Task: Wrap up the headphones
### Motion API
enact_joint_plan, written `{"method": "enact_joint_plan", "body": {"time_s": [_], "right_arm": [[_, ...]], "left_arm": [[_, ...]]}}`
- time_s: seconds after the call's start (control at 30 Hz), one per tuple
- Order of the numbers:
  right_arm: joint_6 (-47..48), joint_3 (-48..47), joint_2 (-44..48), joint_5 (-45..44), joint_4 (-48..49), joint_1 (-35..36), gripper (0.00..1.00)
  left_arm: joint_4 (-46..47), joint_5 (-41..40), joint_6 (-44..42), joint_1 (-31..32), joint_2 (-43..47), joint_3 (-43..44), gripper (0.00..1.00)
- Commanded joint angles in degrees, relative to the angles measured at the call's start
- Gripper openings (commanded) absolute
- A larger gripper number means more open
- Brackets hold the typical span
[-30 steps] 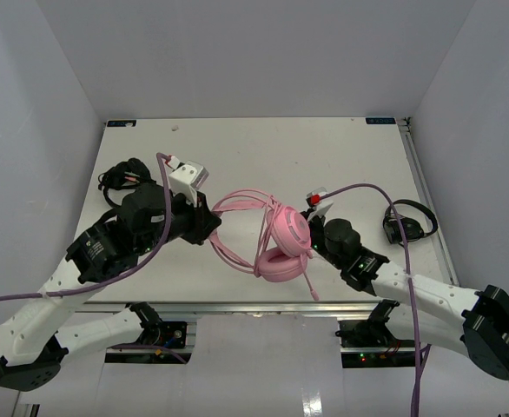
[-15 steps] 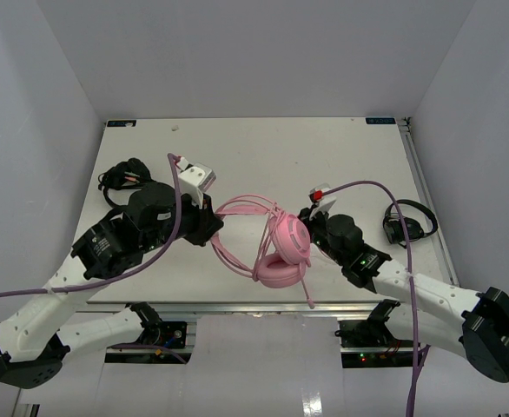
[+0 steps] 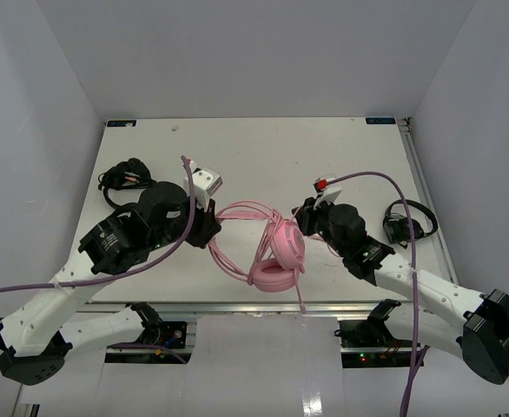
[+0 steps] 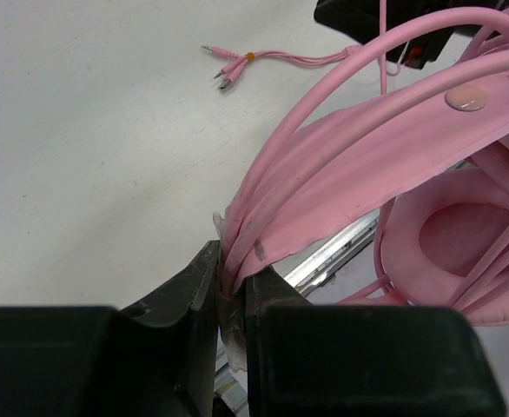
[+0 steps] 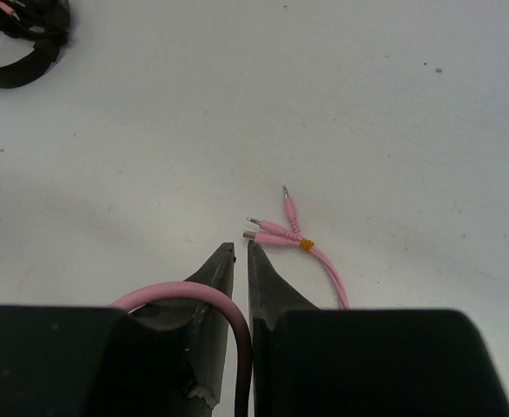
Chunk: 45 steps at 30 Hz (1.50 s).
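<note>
The pink headphones are near the table's front edge, ear cups stacked, with the pink cable looped over the headband. My left gripper is shut on the headband and several cable strands; the left wrist view shows them pinched between the jaws, with an ear cup to the right. My right gripper is just right of the ear cups, shut on a stretch of cable that runs between its jaws. The cable's plug ends lie on the table just beyond its tips.
One black headset lies at the left of the table and another black headset at the right, near the table's right edge. A cable strand hangs over the front rail.
My left gripper has stayed nearly in place with the headband. The ear cups have shifted towards the front edge. My right gripper has drawn back from the cups along the cable.
</note>
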State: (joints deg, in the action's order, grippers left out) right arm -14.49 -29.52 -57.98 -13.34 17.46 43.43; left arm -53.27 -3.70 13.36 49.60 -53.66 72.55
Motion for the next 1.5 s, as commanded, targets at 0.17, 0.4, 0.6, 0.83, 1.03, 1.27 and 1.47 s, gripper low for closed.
{"method": "enact_joint_plan", "body": {"time_s": [0.17,0.4,0.6,0.83,1.03,1.27,1.47], "right_arm": [[4.0,-8.3,2.1,-4.8,-3.1,-2.4,0.18],[5.8,-12.8,2.7,-5.3,-5.9,-3.0,0.19],[7.9,-17.6,2.4,-5.6,-9.3,-3.3,0.19],[9.4,-23.8,1.2,-2.2,-13.9,-3.4,0.15],[11.3,-33.2,-2.8,6.7,-25.6,-3.4,0.08],[11.8,-39.2,-6.6,12.7,-31.9,-3.4,0.08],[11.8,-40.3,-9.0,16.0,-32.8,-3.4,0.08]], "left_arm": [[-0.3,2.7,-2.6,0.3,-1.0,-1.6,0.00],[0.0,1.9,-4.7,0.3,-2.6,-2.7,0.00],[0.0,-0.9,-5.0,0.4,-5.3,-3.0,0.00],[-0.3,-6.2,-4.5,0.3,-9.0,-2.0,0.00],[-0.8,-14.0,-4.4,0.5,-14.9,0.1,0.00],[2.2,-17.7,-5.9,0.6,-17.8,0.1,0.00],[7.2,-18.7,-7.1,0.7,-16.6,-0.8,0.00]]}}
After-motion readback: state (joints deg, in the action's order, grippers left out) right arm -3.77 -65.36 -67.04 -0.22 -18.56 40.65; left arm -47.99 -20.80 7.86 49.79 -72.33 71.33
